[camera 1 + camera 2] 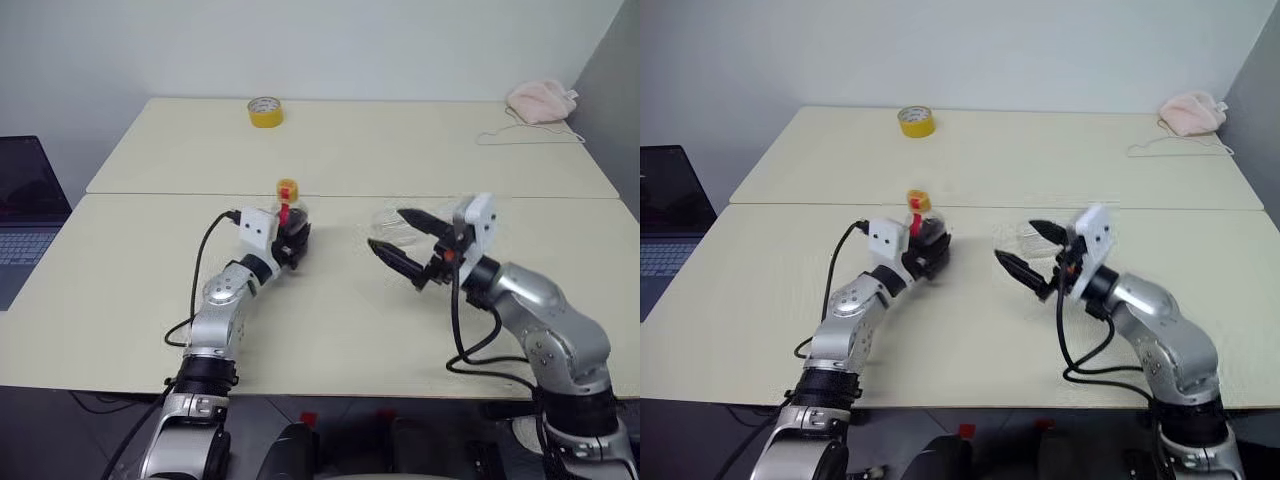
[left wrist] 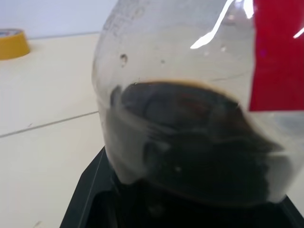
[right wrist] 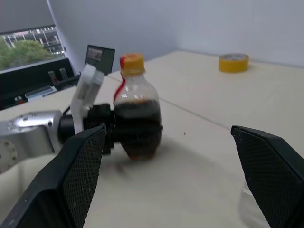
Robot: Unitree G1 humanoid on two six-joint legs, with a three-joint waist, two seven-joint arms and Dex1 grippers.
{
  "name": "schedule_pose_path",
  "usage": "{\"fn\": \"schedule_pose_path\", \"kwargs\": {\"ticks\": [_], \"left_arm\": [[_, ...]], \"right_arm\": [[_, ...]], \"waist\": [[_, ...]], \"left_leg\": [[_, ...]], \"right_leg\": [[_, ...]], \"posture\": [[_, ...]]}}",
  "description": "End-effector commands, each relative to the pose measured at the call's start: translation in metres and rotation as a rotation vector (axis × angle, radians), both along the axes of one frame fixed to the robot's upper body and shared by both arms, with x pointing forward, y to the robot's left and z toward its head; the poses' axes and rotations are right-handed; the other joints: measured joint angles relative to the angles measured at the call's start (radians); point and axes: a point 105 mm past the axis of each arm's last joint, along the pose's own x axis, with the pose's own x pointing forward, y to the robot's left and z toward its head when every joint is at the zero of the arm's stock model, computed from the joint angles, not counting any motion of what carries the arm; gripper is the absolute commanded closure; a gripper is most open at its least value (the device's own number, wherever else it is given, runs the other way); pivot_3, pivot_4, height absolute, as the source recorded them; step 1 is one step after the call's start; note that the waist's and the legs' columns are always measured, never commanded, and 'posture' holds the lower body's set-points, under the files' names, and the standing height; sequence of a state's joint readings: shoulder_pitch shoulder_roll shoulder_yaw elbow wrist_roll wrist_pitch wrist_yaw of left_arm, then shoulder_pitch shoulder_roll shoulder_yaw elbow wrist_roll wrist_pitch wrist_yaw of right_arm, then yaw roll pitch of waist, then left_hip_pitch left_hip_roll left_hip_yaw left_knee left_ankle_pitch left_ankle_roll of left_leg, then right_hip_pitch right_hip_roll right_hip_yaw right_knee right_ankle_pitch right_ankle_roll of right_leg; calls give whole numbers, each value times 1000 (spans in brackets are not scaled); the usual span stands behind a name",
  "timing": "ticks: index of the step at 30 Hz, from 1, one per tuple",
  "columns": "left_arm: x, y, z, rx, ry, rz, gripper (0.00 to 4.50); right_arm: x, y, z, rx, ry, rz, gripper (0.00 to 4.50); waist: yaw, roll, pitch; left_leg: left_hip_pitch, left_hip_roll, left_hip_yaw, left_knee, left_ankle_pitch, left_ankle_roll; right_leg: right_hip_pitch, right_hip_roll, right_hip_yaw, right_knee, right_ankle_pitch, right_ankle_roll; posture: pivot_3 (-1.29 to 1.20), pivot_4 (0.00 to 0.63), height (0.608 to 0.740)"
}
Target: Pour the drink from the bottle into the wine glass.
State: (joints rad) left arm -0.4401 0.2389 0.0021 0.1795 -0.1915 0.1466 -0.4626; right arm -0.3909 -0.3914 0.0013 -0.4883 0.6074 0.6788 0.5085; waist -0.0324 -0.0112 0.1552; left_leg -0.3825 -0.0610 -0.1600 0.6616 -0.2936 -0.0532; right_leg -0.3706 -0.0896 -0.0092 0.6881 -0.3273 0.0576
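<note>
The bottle [image 3: 137,111] stands upright on the cream tabletop [image 1: 330,150], just in front of the seam where the 2 tabletop halves meet, its yellow cap on and the drink [image 3: 137,124] filling roughly its lower half. The left gripper [image 1: 292,243] is clenched around the bottle's lower body, its 2 black fingers pressed against the sides; in the left wrist view the smooth, clear body sits right against the gripper, with the red label strip higher up. To the right of the bottle, and apart from it, the right gripper [image 1: 402,243] hangs above the tabletop with its jaws spread wide and nothing between them, pointing toward the bottle. The wine glass [image 1: 392,228] is to the right of the bottle, right at the right gripper's fingers; its clear bowl is faint, and I cannot tell whether the fingers touch it. A yellow tape roll [image 1: 265,112] lies well beyond the bottle, near the tabletop's far edge, and a pink cloth [image 1: 542,100] rests far to the bottle's right at the far corner.
</note>
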Motion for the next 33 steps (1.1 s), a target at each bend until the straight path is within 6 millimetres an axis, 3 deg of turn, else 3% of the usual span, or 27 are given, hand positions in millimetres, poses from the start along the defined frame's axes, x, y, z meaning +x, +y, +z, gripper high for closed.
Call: {"fn": "schedule_pose_path", "kwargs": {"ticks": [1,6,13,26,29,33], "left_arm": [[-8,-18,27,12,-81,-54,2570],[-16,-35,27,43,-82,-99,2651],[-18,-40,24,51,-74,-103,2685],[-18,-41,24,46,-79,-88,2820],[-18,-41,25,44,-81,-86,2872],[-17,-42,26,43,-84,-84,2940]], "right_arm": [[4,22,18,-17,-16,21,0],[20,42,32,-7,6,-3,0],[27,65,41,-1,5,-37,0],[36,70,37,8,33,-117,0],[39,69,35,7,36,-129,582],[42,68,33,13,39,-145,1983]], "waist": [[-3,0,0],[-2,0,0],[-3,0,0],[-5,0,0],[-8,0,0],[-10,0,0]], "left_leg": [[0,0,0,0,0,0],[0,0,0,0,0,0],[0,0,1,0,0,0],[-1,0,1,0,0,0],[-1,0,1,0,0,0],[-1,0,1,0,0,0]], "right_leg": [[0,0,0,0,0,0],[-1,0,0,1,0,0],[-2,0,1,2,0,0],[-3,0,1,2,0,0],[-3,0,1,2,0,0],[-3,0,1,2,0,0]], "posture": [[0,150,740],[0,150,740],[0,150,740],[0,150,740],[0,150,740],[0,150,740]]}}
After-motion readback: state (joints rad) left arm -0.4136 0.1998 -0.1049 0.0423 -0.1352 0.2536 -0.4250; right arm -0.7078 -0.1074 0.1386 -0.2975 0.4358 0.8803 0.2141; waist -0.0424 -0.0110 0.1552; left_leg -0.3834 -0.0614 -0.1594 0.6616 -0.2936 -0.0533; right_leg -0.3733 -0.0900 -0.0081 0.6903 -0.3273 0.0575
